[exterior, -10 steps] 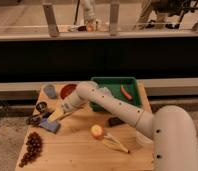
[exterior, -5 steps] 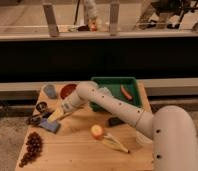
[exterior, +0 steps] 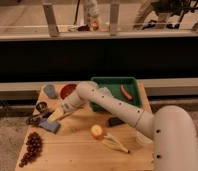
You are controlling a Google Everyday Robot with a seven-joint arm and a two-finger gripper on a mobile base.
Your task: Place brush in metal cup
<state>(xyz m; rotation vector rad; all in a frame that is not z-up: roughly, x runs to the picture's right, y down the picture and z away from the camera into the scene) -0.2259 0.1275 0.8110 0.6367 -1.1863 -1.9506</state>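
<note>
The brush [exterior: 36, 119] lies on the table [exterior: 77, 150], not yet in the metal cup [exterior: 41, 106], which is just behind it. The gripper [exterior: 51, 118] is low beside the brush, over the blue sponge [exterior: 50, 126]; fingers' state I cannot tell. Grasp & placing are left, approx. all of the task.

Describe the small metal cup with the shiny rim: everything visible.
The small low round metal cup has a silvery rim and dark inside. It stands upright near the wooden table's left edge, below the matte blue-grey cup. Nothing visible sits inside it. The gripper is just below and right of it, over the flat blue sponge; whether anything touches the cup is unclear.
</note>
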